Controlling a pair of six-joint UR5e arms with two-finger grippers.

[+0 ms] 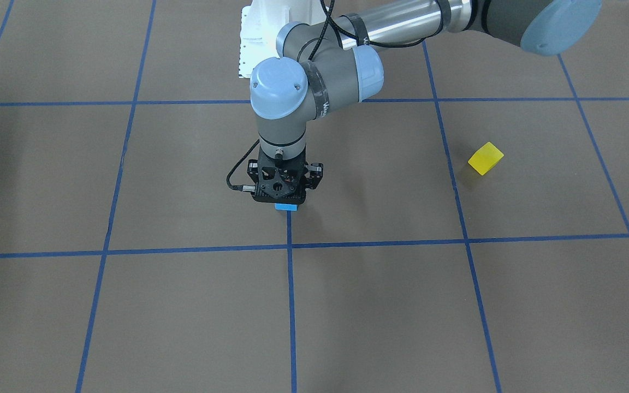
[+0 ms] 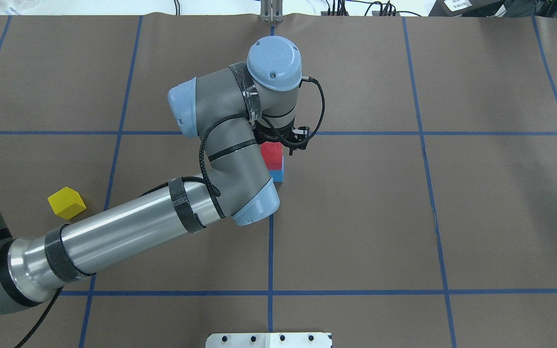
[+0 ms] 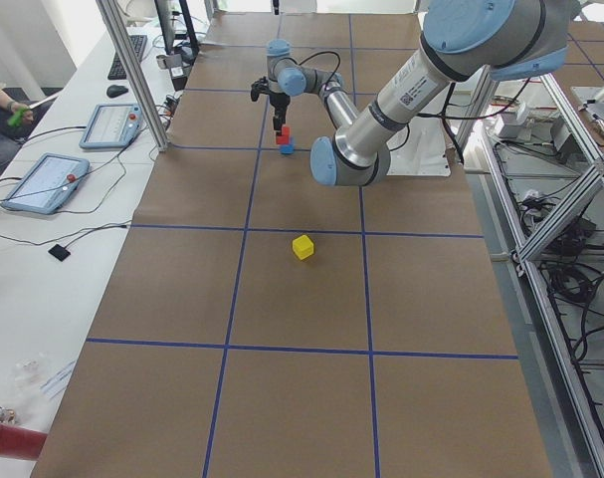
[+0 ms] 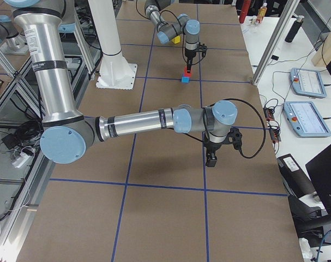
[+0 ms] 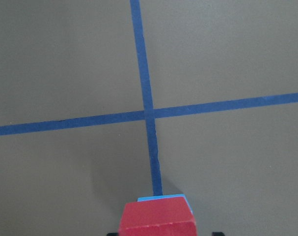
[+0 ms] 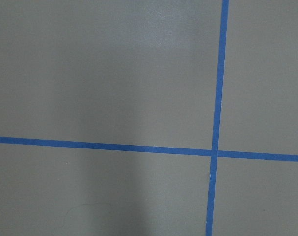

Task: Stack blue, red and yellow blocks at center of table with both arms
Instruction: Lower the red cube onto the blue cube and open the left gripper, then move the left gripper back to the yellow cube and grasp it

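A red block (image 2: 271, 154) sits on a blue block (image 2: 277, 175) at the table's centre, beside a crossing of blue tape lines. My left gripper (image 1: 286, 200) points straight down over the stack and is opening to let go of the red block, which fills the bottom of the left wrist view (image 5: 157, 219). From the front only the blue block (image 1: 286, 207) shows under the gripper. A yellow block (image 2: 66, 203) lies alone on my left side, on the right in the front view (image 1: 485, 158). My right gripper (image 4: 211, 159) shows mainly in the exterior right view; I cannot tell whether it is open or shut.
The table is brown with a grid of blue tape lines (image 2: 271, 251). The left arm's long forearm (image 2: 128, 227) stretches low from the left edge towards the centre, passing close to the yellow block. The right wrist view shows only bare mat and tape.
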